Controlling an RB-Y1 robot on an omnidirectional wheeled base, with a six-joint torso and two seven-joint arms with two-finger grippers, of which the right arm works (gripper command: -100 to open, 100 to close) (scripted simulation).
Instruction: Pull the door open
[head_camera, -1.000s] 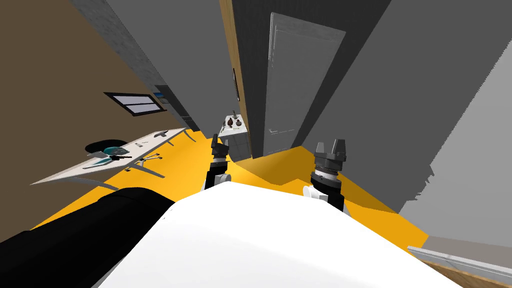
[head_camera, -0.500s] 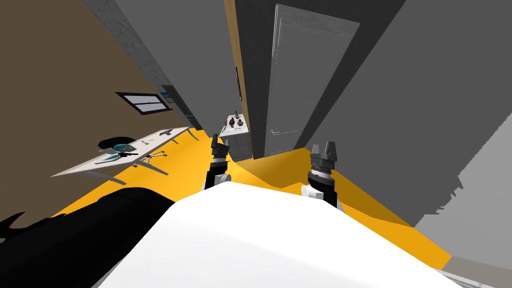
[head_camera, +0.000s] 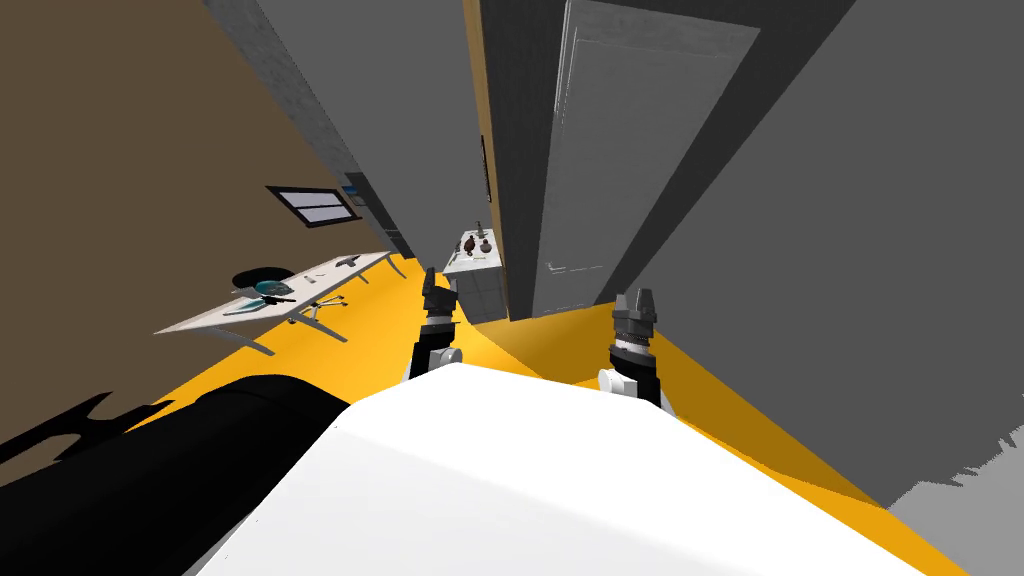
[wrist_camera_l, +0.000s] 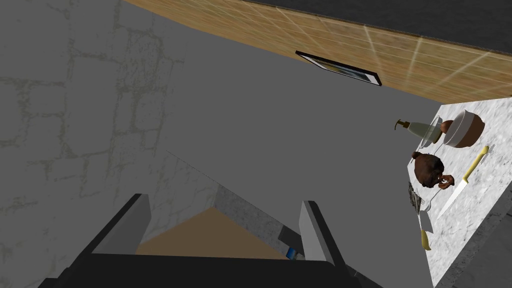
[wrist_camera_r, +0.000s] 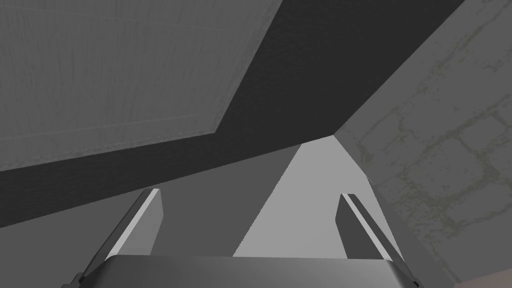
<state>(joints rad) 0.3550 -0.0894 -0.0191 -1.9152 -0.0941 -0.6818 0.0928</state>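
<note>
nearest, over the yellow floor (head_camera: 380, 320), the right gripper (wrist_camera_r: 251, 195) and left gripper (head_camera: 437, 290) each hold their fingers apart, empty. the grey panelled door (head_camera: 620, 150) stands ahead of the right gripper, well apart, in a dark frame. left of it, the left wrist camera picks out a marbled counter (wrist_camera_l: 480, 215) carrying a bowl (wrist_camera_l: 465, 129), contents hidden, a soap dispenser (wrist_camera_l: 417, 129) and a yellow-handled knife (wrist_camera_l: 462, 185). far left, a long desk (head_camera: 215, 315).
</note>
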